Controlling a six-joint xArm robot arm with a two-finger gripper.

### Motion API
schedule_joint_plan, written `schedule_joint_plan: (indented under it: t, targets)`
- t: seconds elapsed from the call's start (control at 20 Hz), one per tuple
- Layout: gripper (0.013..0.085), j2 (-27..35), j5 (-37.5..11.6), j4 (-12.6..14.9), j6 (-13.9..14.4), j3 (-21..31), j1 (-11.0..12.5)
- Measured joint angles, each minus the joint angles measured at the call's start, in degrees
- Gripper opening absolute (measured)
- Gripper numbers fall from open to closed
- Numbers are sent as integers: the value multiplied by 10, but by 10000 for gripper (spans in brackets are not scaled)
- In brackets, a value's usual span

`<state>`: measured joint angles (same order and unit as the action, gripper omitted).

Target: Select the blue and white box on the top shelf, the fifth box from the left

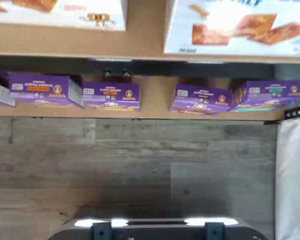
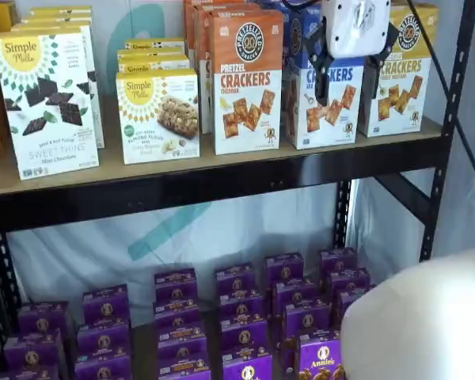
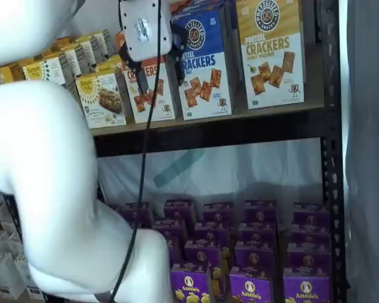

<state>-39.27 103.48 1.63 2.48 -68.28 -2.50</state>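
Observation:
The blue and white box [image 2: 326,111] stands on the top shelf [image 2: 222,184], between an orange-topped cracker box [image 2: 247,79] and a yellow-topped one [image 2: 400,75]. In one shelf view my gripper [image 2: 350,75] hangs in front of the box's upper half, its white body covering the logo there. Its two black fingers [image 2: 321,75] stand apart, open, with nothing held. The other shelf camera shows the blue and white box [image 3: 205,63] just right of the gripper [image 3: 158,69]. The wrist view shows a white box front with pictured crackers [image 1: 240,30] on the shelf board [image 1: 140,45].
Simple Mills boxes [image 2: 47,103] fill the left of the top shelf. Several purple Annie's boxes [image 2: 237,317] sit on the lower shelf. Black rack uprights [image 2: 447,127] frame the right side. The white arm [image 3: 50,177] fills the foreground.

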Motion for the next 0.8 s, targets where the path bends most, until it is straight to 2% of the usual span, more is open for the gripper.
schedule_joint_plan:
  t: [0.3,0.8]
  targets:
    - [850,16,-20,-11,-12,-16,16]
    - [850,25,-8,-6,-31,-39,34]
